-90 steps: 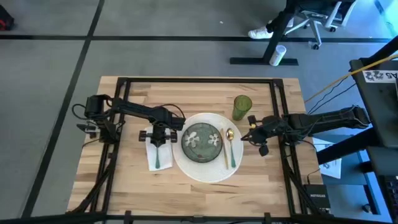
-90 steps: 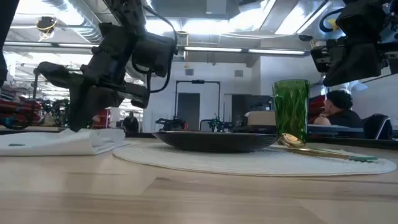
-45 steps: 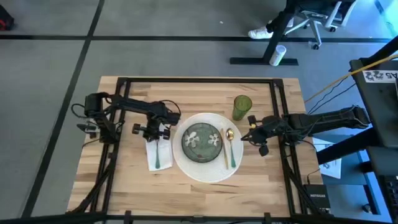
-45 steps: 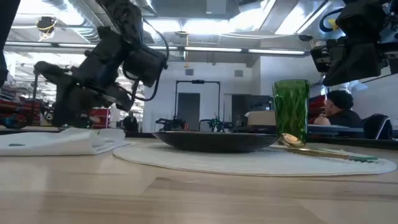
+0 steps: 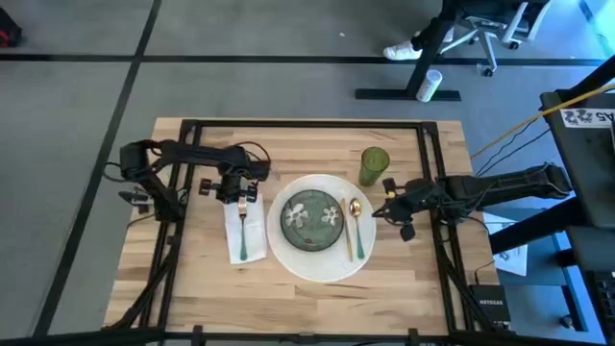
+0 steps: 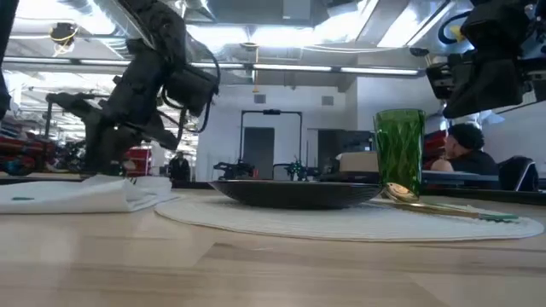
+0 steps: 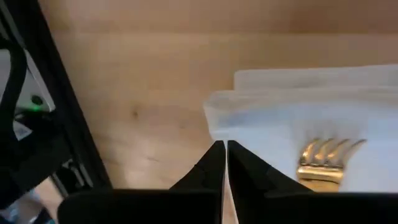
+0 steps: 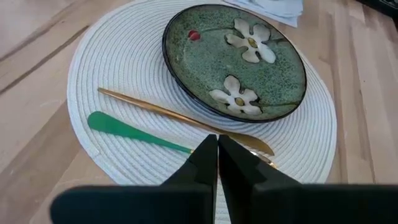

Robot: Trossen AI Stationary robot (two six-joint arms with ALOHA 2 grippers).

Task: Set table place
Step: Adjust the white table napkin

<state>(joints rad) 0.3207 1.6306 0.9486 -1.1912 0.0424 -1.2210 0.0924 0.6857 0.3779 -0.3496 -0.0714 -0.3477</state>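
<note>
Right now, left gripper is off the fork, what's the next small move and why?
Probably pull the left gripper back toward its base. Its fingers look shut and empty, and the fork lies on the napkin beside the placemat. Dish, spoon and tumbler seem placed; the right gripper waits by the spoon.

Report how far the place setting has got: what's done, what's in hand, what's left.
Done, by the look of it: the green dish sits on the white placemat, the knife and spoon lie on the placemat's right side, the fork lies on the napkin to its left, and the tumbler stands beyond. In hand: nothing; the left gripper and right gripper are shut and empty. Left: nothing obvious.
</note>
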